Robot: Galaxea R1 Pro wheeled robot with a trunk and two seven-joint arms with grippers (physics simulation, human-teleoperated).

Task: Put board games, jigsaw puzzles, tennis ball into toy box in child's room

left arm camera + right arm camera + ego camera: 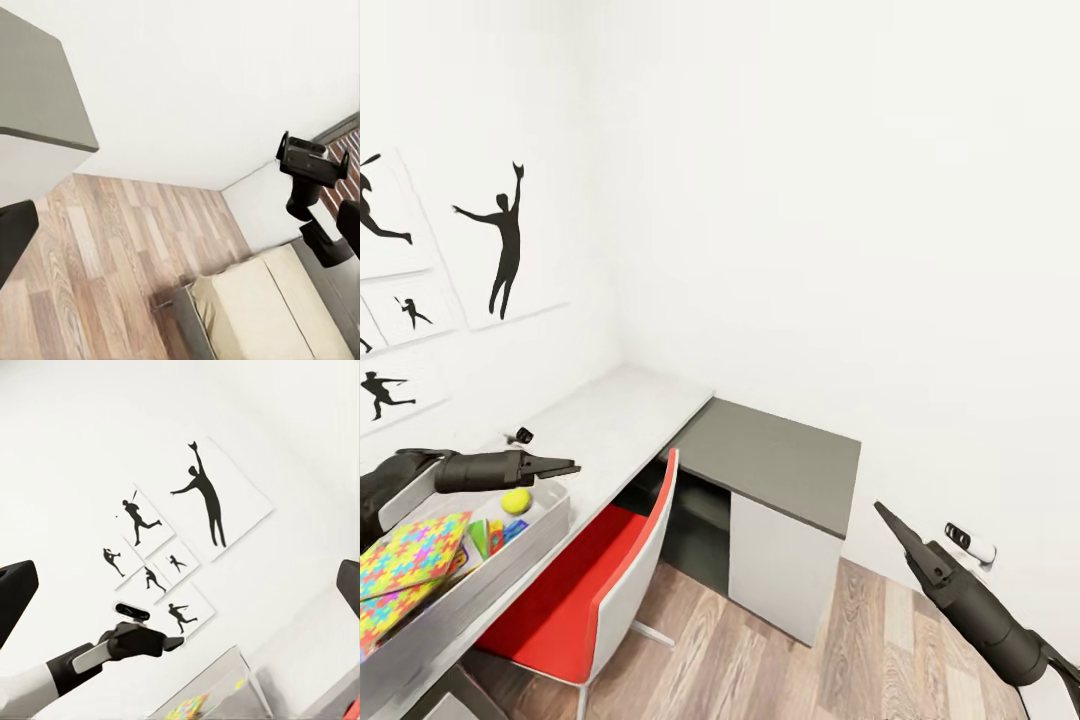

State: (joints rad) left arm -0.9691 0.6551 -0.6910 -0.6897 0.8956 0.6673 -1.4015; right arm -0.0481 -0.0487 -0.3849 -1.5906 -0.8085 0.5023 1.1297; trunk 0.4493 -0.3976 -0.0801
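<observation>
White walls with black silhouette prints (pixel 505 240) meet above the long pale table (pixel 625 415), which runs to a lower dark grey shelf unit (pixel 780 460); a red chair (pixel 585 585) is tucked beneath.

You hold the left gripper (pixel 565 467) level over the toy box (pixel 545 520), its fingers spread wide open and holding nothing. The right gripper (pixel 888 520) hangs low over the wood floor (pixel 880 650), well apart from the table; it looks pressed together and empty in the head view, though its wrist camera shows dark finger edges at both sides, so you cannot tell for certain.

Inside the toy box lie the tennis ball (pixel 515 500), two jigsaw puzzles (pixel 410 560) leaning one over the other, and coloured edges of flat boxes (pixel 495 535) between them, too small to count.

By this evidence most toys are stowed. The bed (pixel 259 307), seen from the left wrist, shows bare mattress where visible, so what remains is for you to confirm the three board games.
</observation>
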